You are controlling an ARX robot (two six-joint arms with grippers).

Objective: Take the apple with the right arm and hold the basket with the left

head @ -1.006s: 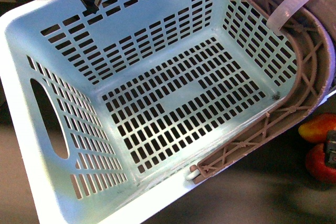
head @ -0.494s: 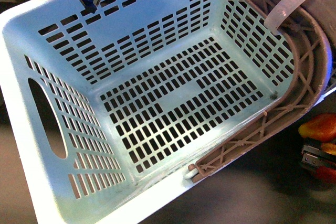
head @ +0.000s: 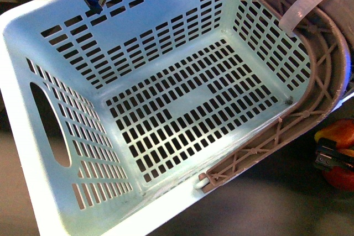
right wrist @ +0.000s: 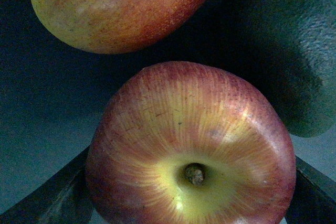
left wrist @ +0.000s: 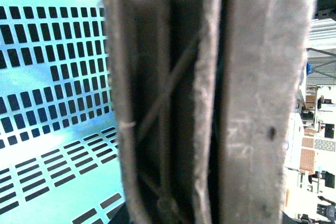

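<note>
A: What takes the most room?

B: The basket (head: 61,6). It fills nearly the whole front view, tilted, with nothing inside. Its brown handle (head: 323,81) curves along the upper right and the right side. In the left wrist view this handle (left wrist: 157,103) stands very close to the camera. The left gripper's own fingers do not show there, so I cannot tell if they are clamped on it.

A: And the fruits?

B: They sit low at the right edge of the front view, outside the basket and near the handle. A mango-like fruit (head: 334,132) is the upper one, and the apple (head: 340,179) is directly under it in the frame. The right wrist view also shows a dark green, rough thing (right wrist: 283,51) near the apple.

A: How does the apple lie to the jaws?

B: Exactly between them. The right gripper (right wrist: 191,156) is spread wide, one finger at each flank of the apple (right wrist: 189,145), with the stem dimple toward the camera. The apple is round, so no axis matters. I think only the closing is left. The mango-like fruit is apart from the fingers, but the green thing is near one finger and could be nudged.
</note>
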